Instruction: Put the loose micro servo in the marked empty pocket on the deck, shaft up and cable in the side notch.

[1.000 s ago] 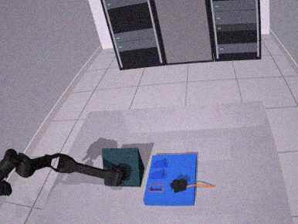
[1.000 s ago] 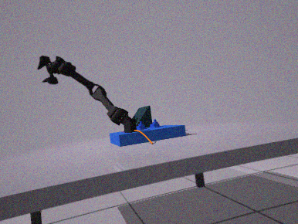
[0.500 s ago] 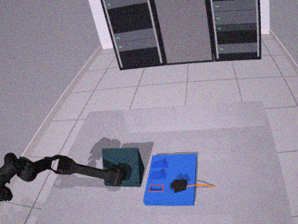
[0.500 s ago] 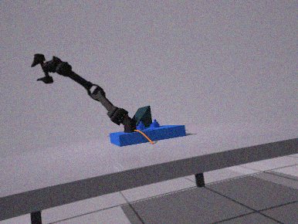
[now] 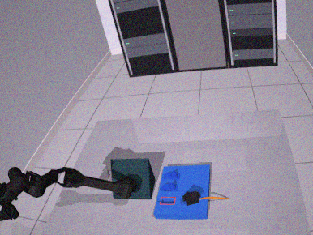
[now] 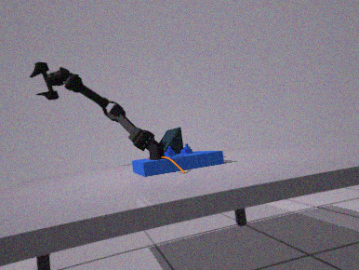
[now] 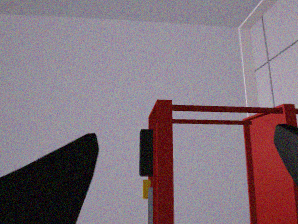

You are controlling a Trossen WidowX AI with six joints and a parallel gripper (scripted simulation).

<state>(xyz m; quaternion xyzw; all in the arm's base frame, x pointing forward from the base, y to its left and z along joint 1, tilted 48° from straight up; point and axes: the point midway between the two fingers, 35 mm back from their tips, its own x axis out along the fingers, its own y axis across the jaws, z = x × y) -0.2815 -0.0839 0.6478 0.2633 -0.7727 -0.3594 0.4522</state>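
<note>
The loose micro servo (image 5: 191, 198), a small black body with an orange cable (image 5: 215, 198) (image 6: 175, 164), lies on the right part of the blue deck (image 5: 182, 212) (image 6: 200, 160). The cable runs over the deck's edge. Which way its shaft points is too small to tell. The marked pocket's red outline (image 5: 168, 197) is to the servo's left and nothing is seen in it. My gripper (image 6: 34, 85) (image 7: 184, 137) is open and empty, raised high and far from the deck. In the top view it is at the left edge, partly out of frame.
Two blue raised shapes (image 5: 171, 174) (image 6: 186, 149) stand on the deck behind the pocket. A dark teal block (image 5: 143, 174) (image 6: 173, 140) stands beside the deck, by the arm's base. A red frame (image 7: 164, 165) is in the wrist view. Server racks (image 5: 142, 40) stand at the back.
</note>
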